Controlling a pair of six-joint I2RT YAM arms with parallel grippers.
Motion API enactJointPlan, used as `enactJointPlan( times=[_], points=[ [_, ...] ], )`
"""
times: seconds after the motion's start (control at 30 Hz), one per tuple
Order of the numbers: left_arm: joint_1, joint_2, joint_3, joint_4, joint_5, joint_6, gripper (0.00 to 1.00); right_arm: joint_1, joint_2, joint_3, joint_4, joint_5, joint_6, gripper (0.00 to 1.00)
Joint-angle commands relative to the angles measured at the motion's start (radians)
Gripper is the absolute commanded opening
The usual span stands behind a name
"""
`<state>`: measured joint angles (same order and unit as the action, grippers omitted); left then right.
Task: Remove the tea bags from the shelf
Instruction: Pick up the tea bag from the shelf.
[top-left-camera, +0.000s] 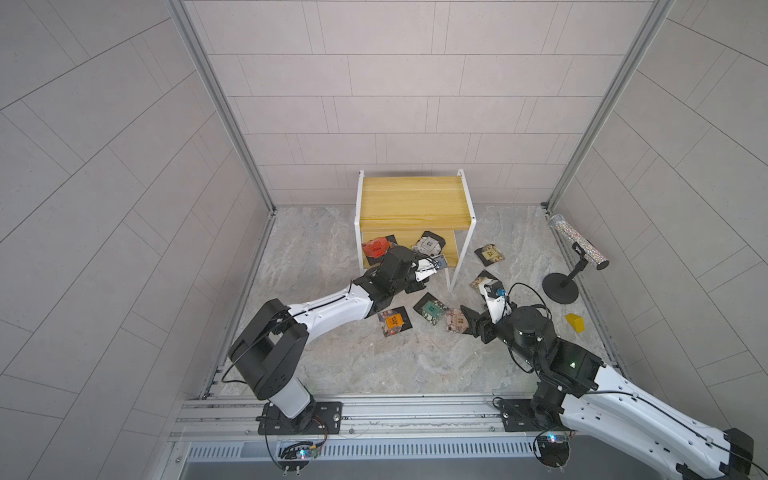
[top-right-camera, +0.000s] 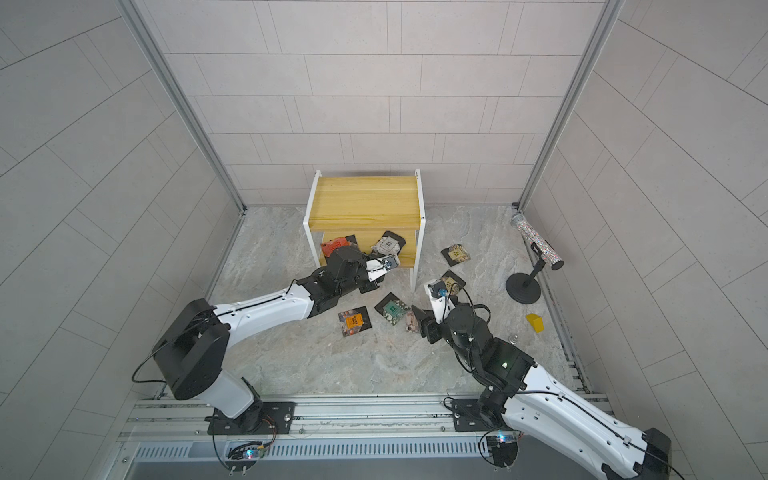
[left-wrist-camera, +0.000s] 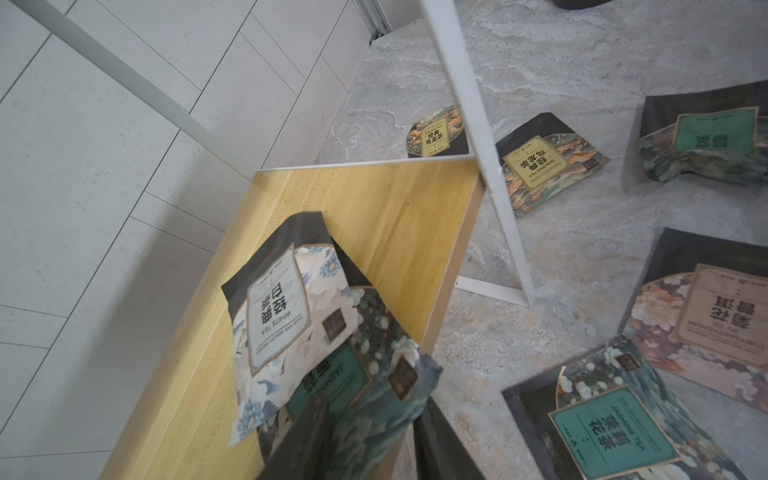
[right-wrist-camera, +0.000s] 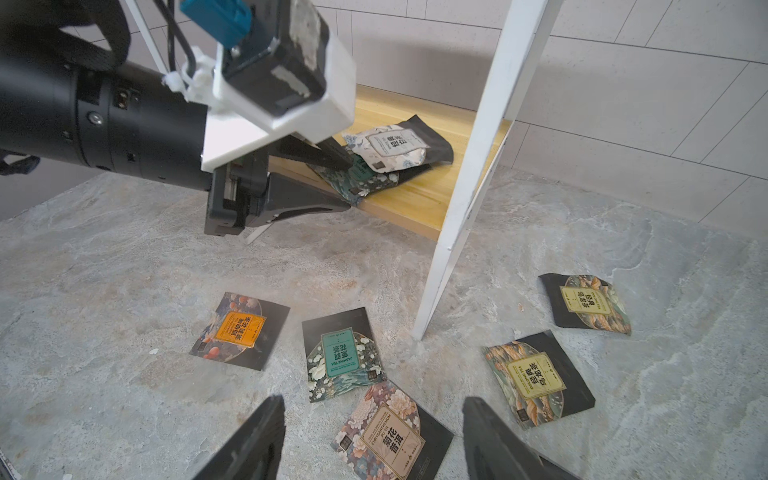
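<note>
Only wrist views are showing left gripper (right-wrist-camera: 352, 185) straddling the teal-labelled square tea bag (right-wrist-camera: 372, 179) at front edge of the yellow wooden shelf (right-wrist-camera: 415, 197), can't tell if it's clamped; right gripper (right-wrist-camera: 374, 401) is gaping open.

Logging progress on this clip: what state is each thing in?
shelf, upright, top bare, tea bags on lower board
teal tea bag, at lower board's edge, between left claw's jaws
white tea bag, on lower board, atop the teal one
red tea bag, on lower board
floor tea bags, off the shelf, loose
left claw, around teal tea bag, grip unclear
right claw, open, empty
glitter tube, tilted on stand
</note>
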<state>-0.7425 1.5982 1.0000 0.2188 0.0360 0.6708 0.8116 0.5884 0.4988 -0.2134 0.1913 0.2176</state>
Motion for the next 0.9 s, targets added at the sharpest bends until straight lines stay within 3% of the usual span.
enactJointPlan(
  times=[0.0,0.2,0.6,0.87],
  points=[
    [0.003,-0.038,-0.013,-0.070,-0.022,0.013,0.34,0.005,-0.011,-0.005,0.000,0.020,0.003,0.71],
    [0.003,-0.062,-0.006,-0.093,-0.033,0.027,0.21,0.004,-0.011,-0.008,0.002,0.022,0.003,0.71],
    [0.004,-0.126,0.039,-0.178,-0.011,0.035,0.05,0.005,-0.009,-0.013,0.010,0.020,0.004,0.71],
    [0.003,-0.166,0.055,-0.235,0.003,0.029,0.00,0.004,-0.007,-0.014,0.013,0.022,0.005,0.71]
  ],
)
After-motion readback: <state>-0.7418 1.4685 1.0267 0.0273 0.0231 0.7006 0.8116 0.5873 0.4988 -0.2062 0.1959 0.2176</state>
